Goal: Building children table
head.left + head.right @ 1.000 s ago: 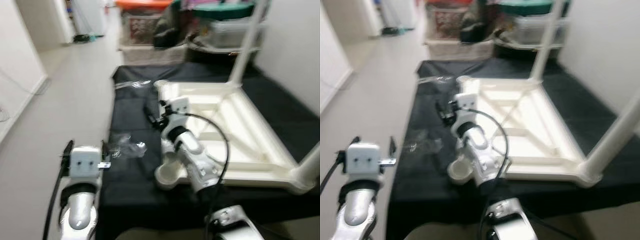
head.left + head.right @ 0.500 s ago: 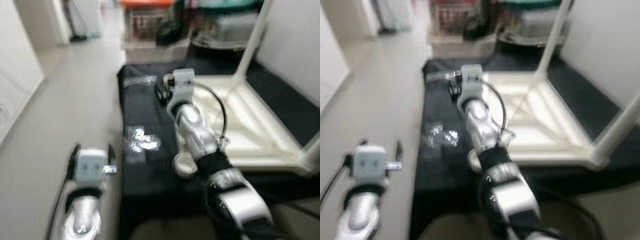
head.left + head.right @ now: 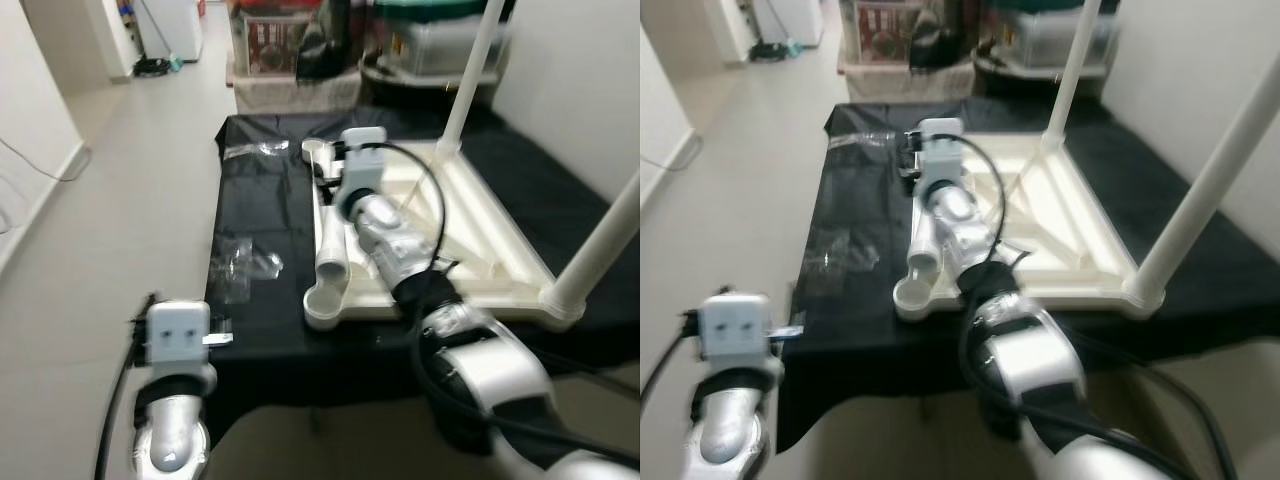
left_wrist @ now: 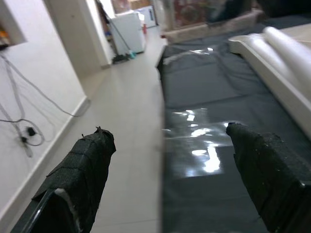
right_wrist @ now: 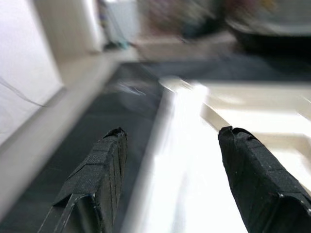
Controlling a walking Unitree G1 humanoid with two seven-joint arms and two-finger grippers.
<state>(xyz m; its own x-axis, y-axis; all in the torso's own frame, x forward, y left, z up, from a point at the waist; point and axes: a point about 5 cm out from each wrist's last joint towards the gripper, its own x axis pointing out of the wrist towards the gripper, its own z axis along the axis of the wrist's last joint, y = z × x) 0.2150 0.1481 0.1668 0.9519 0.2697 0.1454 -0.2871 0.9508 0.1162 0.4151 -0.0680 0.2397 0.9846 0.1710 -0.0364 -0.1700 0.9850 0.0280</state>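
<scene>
Pale grey flooring runs down a hallway toward storage bins (image 3: 300,45) stacked at the far end, and a black plastic sheet (image 3: 265,215) is spread over a raised table beside the right-hand wall. On that sheet lies the upside-down cream plastic children's table top (image 3: 470,235), ribbed on its underside, with two white tubular legs standing up from its far (image 3: 470,75) and near right (image 3: 600,245) corners. A loose white tube leg (image 3: 333,245) lies along the top's left edge, its end by the empty round socket (image 3: 325,300) at the near left corner. Crumpled clear plastic wrap (image 3: 245,265) sits on the sheet, left of the top.

From the head, the right gripper (image 3: 335,165) reaches over the top's far left corner; its wrist camera, blurred, shows its two black fingers (image 5: 97,179) spread apart with the bright cream surface between them. The left gripper (image 4: 170,160) hangs low over the sheet's left edge, its textured black pads (image 4: 85,165) spread wide, framing the glossy wrap. No writing is legible.
</scene>
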